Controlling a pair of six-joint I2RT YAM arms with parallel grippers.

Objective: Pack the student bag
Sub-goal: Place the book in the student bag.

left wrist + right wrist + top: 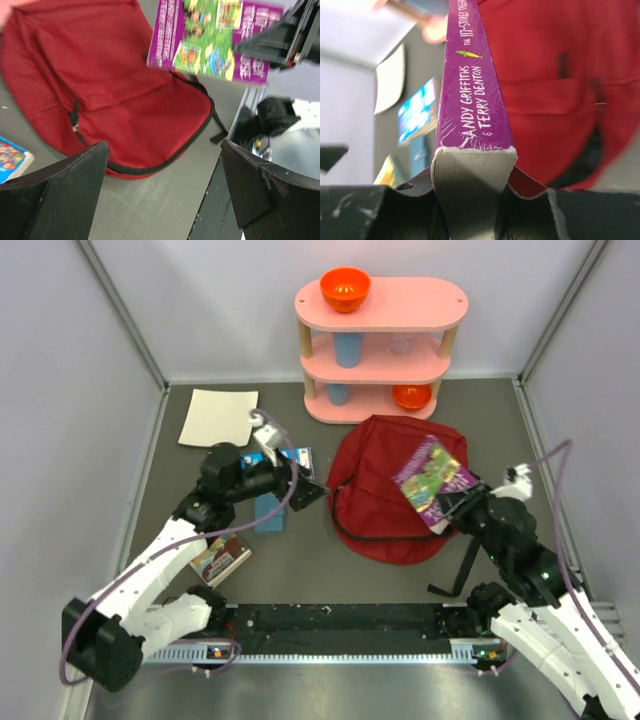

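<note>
Right gripper [452, 503] clamps a purple book [430, 478] above the red bag [370, 465]; left gripper [312, 492], jaws wide and empty, sits just left.

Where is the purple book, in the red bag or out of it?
Out. The right gripper is clamped on the purple book, holding it above the red bag; its whole cover shows, none tucked inside.

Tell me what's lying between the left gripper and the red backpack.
Nothing: only bare grey table separates the open left gripper from the student bag, as the top and left wrist views show.
</note>
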